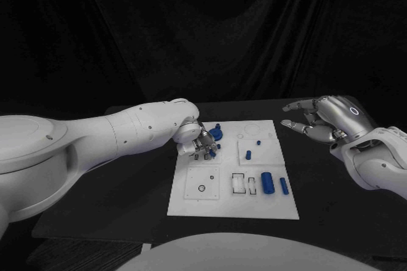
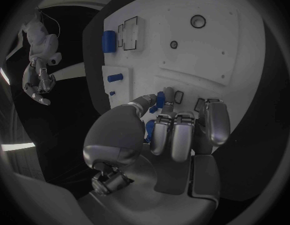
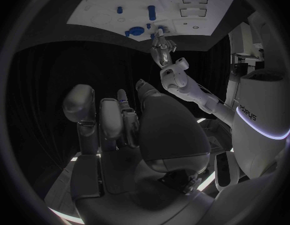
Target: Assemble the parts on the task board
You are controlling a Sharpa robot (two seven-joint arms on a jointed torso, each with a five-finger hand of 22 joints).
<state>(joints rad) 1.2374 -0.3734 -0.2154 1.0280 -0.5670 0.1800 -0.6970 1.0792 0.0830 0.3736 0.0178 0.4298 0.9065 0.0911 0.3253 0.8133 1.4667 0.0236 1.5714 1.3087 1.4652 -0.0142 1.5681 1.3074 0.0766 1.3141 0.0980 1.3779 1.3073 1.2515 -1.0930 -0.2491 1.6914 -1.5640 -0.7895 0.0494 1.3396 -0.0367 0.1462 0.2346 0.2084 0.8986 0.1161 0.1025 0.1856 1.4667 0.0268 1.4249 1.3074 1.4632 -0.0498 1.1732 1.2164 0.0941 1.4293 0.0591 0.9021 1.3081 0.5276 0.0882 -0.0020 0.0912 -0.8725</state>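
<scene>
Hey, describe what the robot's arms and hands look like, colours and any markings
Both arms are smooth white shells with rounded joints. The left arm shows small dark screw dots along its casing. Each ends in a silver-grey metallic hand with segmented fingers and darker fingertip pads. The right hand bears a small glowing white ring mark on its back. The left hand looks the same metal finish. A thin loose cable is visible along the left arm.

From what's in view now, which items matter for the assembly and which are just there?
Job:
white task board
small blue parts: large cylinder, slim bar, short peg
left hand, fingers at a blue piece

Not involved:
black table
right hand, raised, empty
</scene>
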